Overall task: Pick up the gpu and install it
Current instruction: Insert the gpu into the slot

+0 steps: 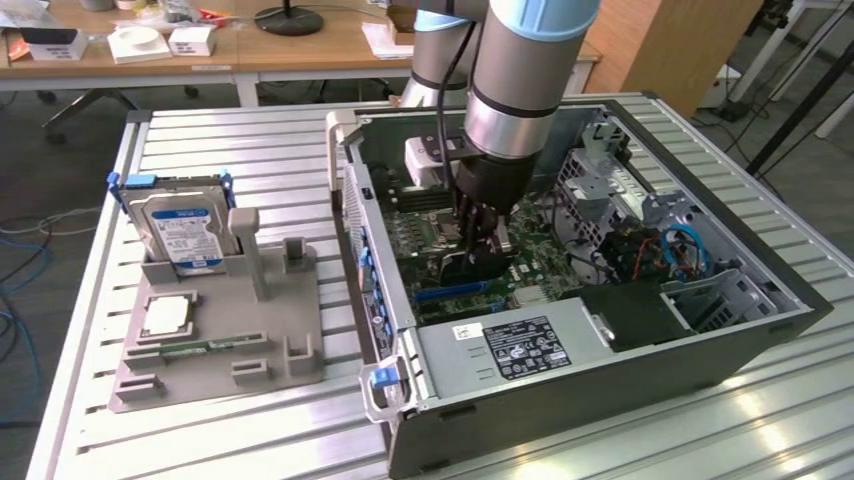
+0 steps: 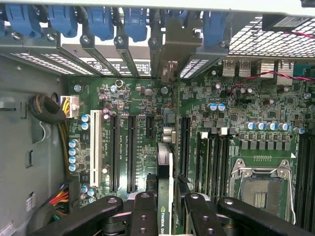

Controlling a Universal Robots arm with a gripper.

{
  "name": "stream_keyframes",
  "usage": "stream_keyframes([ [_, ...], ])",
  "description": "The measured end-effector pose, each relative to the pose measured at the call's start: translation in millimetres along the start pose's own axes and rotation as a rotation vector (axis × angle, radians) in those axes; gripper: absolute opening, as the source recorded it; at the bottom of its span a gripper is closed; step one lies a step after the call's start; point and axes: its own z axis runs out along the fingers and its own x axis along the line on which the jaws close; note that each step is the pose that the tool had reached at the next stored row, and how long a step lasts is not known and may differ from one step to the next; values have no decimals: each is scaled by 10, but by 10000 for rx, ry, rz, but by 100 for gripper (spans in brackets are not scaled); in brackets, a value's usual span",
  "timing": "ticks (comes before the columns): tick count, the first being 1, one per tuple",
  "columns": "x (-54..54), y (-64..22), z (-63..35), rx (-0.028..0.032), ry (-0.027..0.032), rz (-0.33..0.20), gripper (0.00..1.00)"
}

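1. the gpu [image 2: 164, 216] is inside the open computer case [image 1: 601, 400], held edge-on in the gripper [image 2: 167, 196]. the jaws are closed on it, with one of the fingers [image 2: 144, 211] on each flat face.
2. at the exterior view's left, we see a grey holder [image 1: 200, 375] on the slatted metal table [image 1: 200, 140]. a blue-labelled hard drive [image 1: 183, 228] stands upright at its far end. a square processor chip [image 1: 166, 316] lies flat nearer us, and a narrow green memory stick [image 1: 214, 346] lies just in front of the chip.
3. toward the middle, the case lies on its side with its panel off, just beside the holder.
4. the arm [image 1: 521, 70] reaches down from above into the case, and the gripper holds the gpu low over the green motherboard [image 2: 142, 152]. we cannot tell whether the gpu's edge touches a slot.
5. in the wrist view, the gpu runs lengthwise with the long black expansion slots, between two of them. its far end points toward the row of blue latches [image 2: 101, 22] at the case's rear wall.
6. in the exterior view, a power supply [image 1: 534, 345] with a printed label sits at the near edge of the case.
7. at the exterior view's right, blue cables [image 1: 683, 250] curl beside a metal drive cage [image 1: 714, 295].
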Motion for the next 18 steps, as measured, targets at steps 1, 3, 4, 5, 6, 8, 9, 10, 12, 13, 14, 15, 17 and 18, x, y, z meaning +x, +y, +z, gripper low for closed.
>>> stream_keyframes([
  [1, 0, 0, 0, 0, 0, 0, 27],
  [3, 0, 0, 0, 0, 0, 0, 27],
  [4, 0, 0, 0, 0, 0, 0, 27],
  [5, 0, 0, 0, 0, 0, 0, 27],
  [6, 0, 0, 0, 0, 0, 0, 27],
  [8, 0, 0, 0, 0, 0, 0, 27],
  [9, 0, 0, 0, 0, 0, 0, 27],
  [10, 0, 0, 0, 0, 0, 0, 27],
  [12, 0, 0, 0, 0, 0, 0, 27],
  [13, 0, 0, 0, 0, 0, 0, 27],
  [14, 0, 0, 0, 0, 0, 0, 27],
  [15, 0, 0, 0, 0, 0, 0, 27],
  [17, 0, 0, 0, 0, 0, 0, 27],
  [18, 0, 0, 0, 0, -1, 2, 27],
])
